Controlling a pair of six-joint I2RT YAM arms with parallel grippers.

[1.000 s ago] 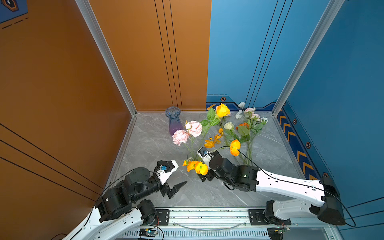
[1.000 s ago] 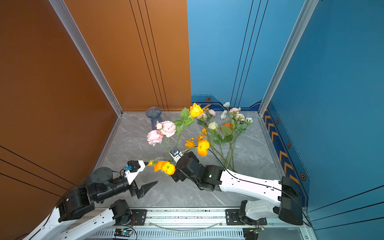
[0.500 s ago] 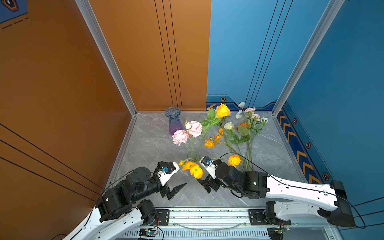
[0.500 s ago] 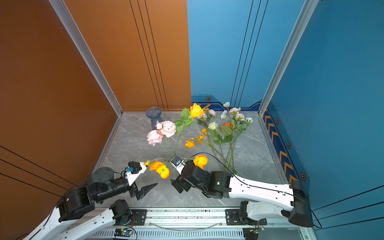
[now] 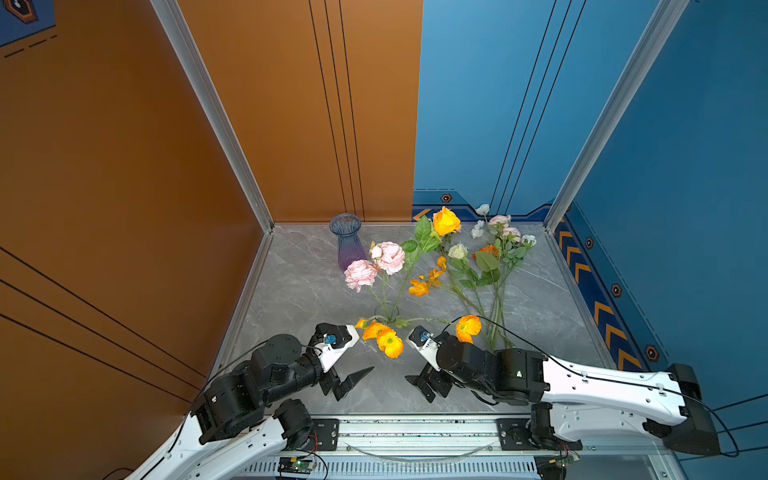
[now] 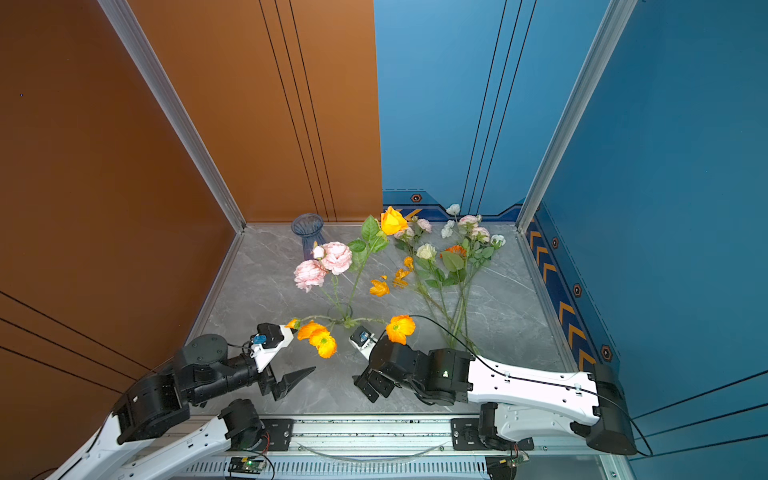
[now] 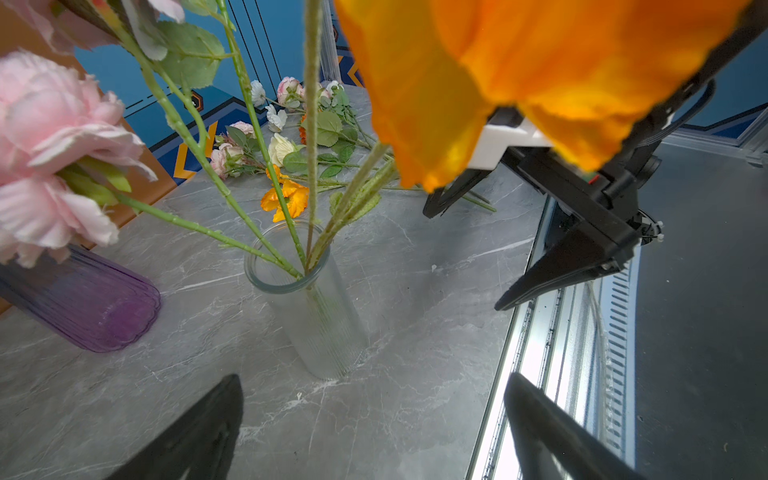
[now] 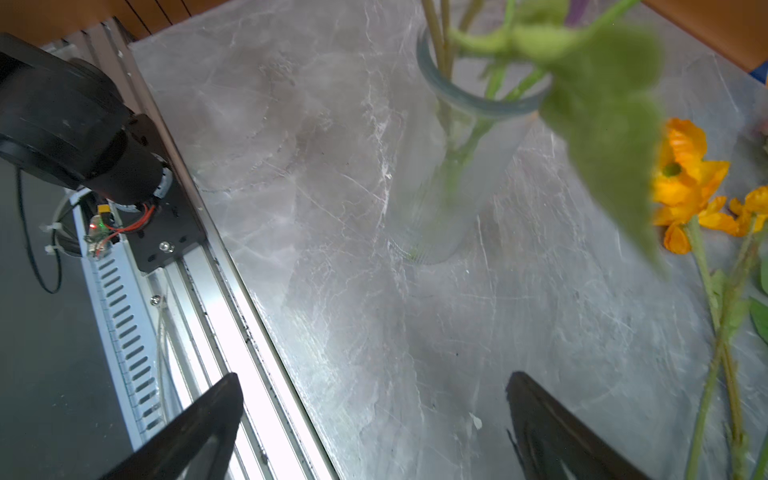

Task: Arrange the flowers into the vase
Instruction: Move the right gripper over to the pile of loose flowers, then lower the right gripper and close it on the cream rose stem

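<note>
**Right gripper (image 5: 428, 386) wide, empty — next stem due**

In a top view, left gripper (image 5: 349, 380) also gapes, both near the clear vase (image 5: 386, 312). Loose flowers (image 5: 486, 270) lie behind.
Left wrist view: mouth crowded — enter steeply.
Right wrist view: pinch the orange stem (image 8: 705, 270) low.

One clear glass vase (image 5: 386, 311), one purple vase (image 5: 347, 243), two pink peonies (image 5: 390, 257), one yellow rose (image 5: 446, 221), three orange poppies (image 5: 390, 343) by the jaws.

On the grey marble table (image 5: 299, 299) a clear vase (image 7: 320, 332) is parked dead centre, a purple vase (image 5: 348, 249) at 11 o'clock, and loose flowers (image 5: 486, 264) (quite a heap) are strewn at 1 o'clock.
</note>
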